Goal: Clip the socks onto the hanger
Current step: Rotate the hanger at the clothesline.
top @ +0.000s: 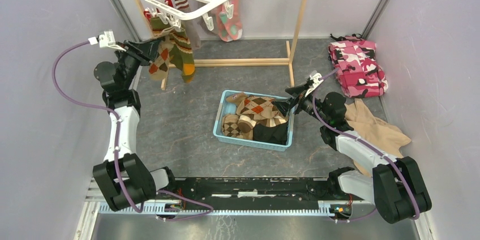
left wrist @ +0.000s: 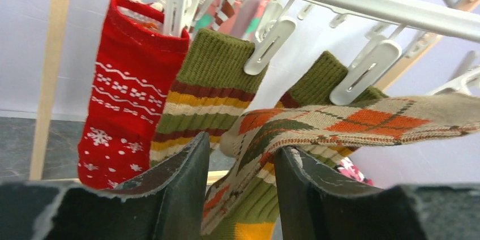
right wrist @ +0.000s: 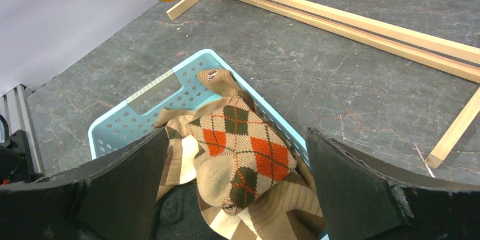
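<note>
Biggest worry is on the left. The left gripper (left wrist: 243, 145) has its jaws part-way apart, with the argyle sock (left wrist: 362, 121) running loose through the gap, up under the hanger (left wrist: 351, 3) near the far left corner of the table (top: 187, 127). I can't see a clip (left wrist: 371, 67) biting that sock, and its far end runs out of view. If nothing's holding it, it'll slide out and drop. It could also snag on a finger.

The red sock (left wrist: 124, 93) and olive striped sock (left wrist: 209, 81) hang clipped just beside it.

The right gripper (right wrist: 236, 138) gapes wide and holds nothing. It's right above the basket (right wrist: 113, 132) mid-table, with the tan argyle sock (right wrist: 255, 155) directly under it. A sloppy grab could lift two.
</note>
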